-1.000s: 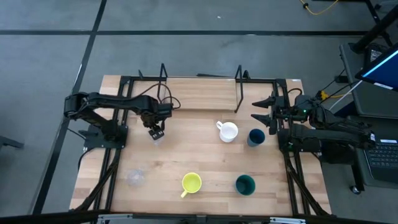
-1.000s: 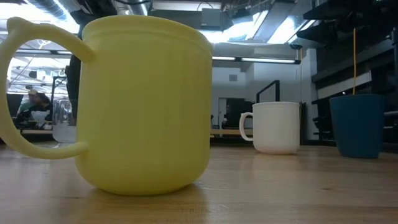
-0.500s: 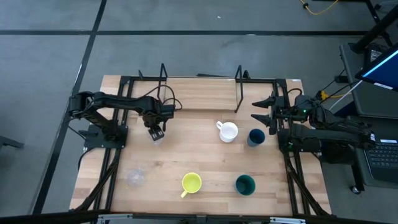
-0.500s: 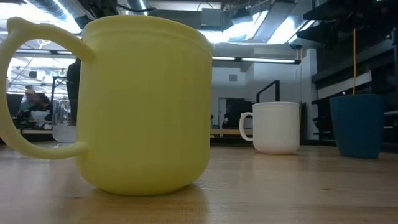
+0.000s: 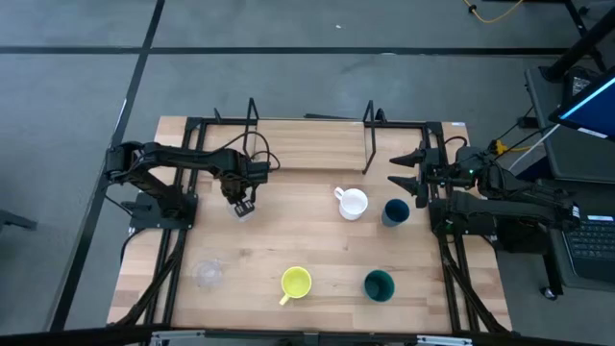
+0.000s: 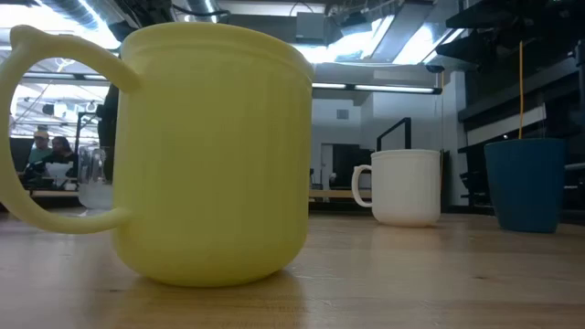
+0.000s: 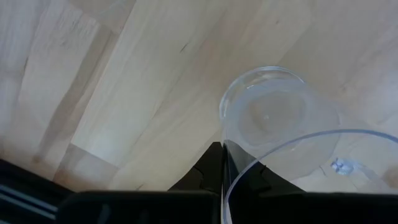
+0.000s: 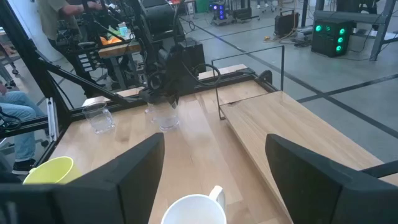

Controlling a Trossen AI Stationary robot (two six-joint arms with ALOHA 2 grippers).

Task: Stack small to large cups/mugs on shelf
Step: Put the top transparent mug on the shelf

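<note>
Glass cup [image 5: 243,210] sits left of centre in the overhead frame, and the left gripper [image 5: 241,200] has its fingers pinched on the rim, one finger inside, one outside. Against the frame a second back, that gripper has closed on the cup but not yet carried it anywhere. That looks like the grasp just made, with the shelf bare. The right gripper [image 5: 404,171] waits at right, fingers spread wide. The second glass cup [image 5: 209,275], yellow mug [image 5: 295,283], white mug [image 5: 352,204], dark blue cup [image 5: 395,211] and dark green cup [image 5: 379,284] are unmoved.
</note>
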